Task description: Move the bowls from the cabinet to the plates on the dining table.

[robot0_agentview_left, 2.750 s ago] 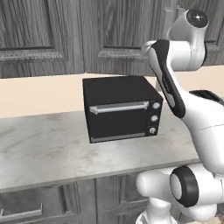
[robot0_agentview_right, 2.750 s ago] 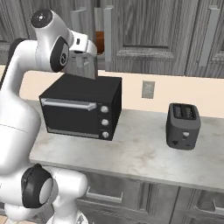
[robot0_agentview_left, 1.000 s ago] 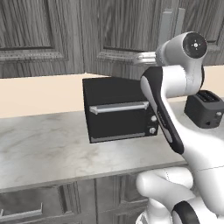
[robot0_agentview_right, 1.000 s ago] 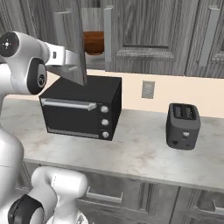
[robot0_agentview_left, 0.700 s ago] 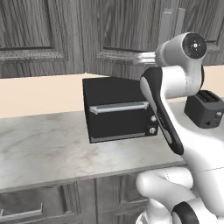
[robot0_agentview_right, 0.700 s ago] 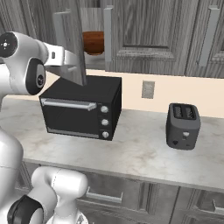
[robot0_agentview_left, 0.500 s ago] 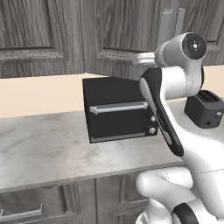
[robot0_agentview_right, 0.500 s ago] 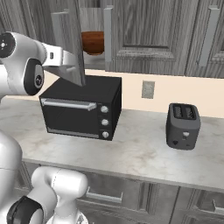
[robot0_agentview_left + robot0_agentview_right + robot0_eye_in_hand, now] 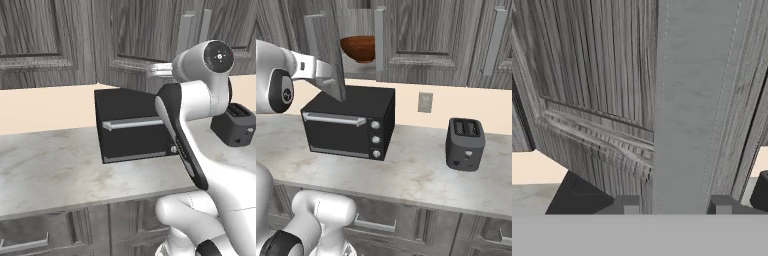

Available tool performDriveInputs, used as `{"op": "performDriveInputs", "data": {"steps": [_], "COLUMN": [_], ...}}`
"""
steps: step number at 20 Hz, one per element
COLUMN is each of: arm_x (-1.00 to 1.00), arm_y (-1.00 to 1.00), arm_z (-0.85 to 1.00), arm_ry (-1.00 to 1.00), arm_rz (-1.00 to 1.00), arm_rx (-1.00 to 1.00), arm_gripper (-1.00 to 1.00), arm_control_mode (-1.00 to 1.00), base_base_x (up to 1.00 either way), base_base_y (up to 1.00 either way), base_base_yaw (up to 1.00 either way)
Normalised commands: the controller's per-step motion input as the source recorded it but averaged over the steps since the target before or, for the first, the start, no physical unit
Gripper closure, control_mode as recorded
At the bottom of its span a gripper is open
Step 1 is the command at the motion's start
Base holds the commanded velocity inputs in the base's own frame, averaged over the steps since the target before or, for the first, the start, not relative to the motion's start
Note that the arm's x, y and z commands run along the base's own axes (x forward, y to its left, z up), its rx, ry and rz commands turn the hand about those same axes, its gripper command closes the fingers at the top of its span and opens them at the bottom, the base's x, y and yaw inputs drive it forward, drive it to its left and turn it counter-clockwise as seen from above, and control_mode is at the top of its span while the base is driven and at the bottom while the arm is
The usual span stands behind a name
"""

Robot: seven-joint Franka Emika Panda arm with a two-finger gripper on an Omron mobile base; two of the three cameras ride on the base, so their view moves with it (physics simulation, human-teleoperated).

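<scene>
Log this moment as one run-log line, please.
phase: opening cabinet door | gripper: jaws straddle bar handle | reddish-brown bowl: in cabinet | toaster oven: below

You're facing a light marble-veined counter w/ dark grey wood-grain base cabinets below, silver drawer pulls on the fronts. Back wall is plain peach-beige, w/ a pale outlet plate set in it. On the counter: black toaster oven, silver bar handle and three knobs on its front, and well to its right a dark two-slot toaster. Lighting's even, soft, no hard shadows.
</scene>
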Motion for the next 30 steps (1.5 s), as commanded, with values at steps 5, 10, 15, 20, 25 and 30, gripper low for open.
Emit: {"op": "performDriveInputs", "data": {"steps": [5,10,15,20,25,30], "arm_x": [-0.17,-0.15,-0.12,-0.08,0.00,0.00], "arm_y": [0.64,0.71,0.63,0.45,0.00,0.00], "arm_z": [0.01,0.00,0.00,0.00,0.00,0.00], "arm_ry": [0.00,0.00,0.00,0.00,0.00,0.00], "arm_rz": [0.00,0.00,0.00,0.00,0.00,0.00], "arm_rx": [0.00,-0.01,0.00,0.00,0.00,0.00], "arm_gripper": [1.00,1.00,1.00,1.00,1.00,-1.00], "arm_control_mode": [-1.00,-1.00,-1.00,-1.00,-1.00,-1.00], "base_base_x": [0.00,0.00,0.00,0.00,0.00,0.00], "base_base_y": [0.00,0.00,0.00,0.00,0.00,0.00], "base_base_yaw": [0.00,0.00,0.00,0.00,0.00,0.00]}}
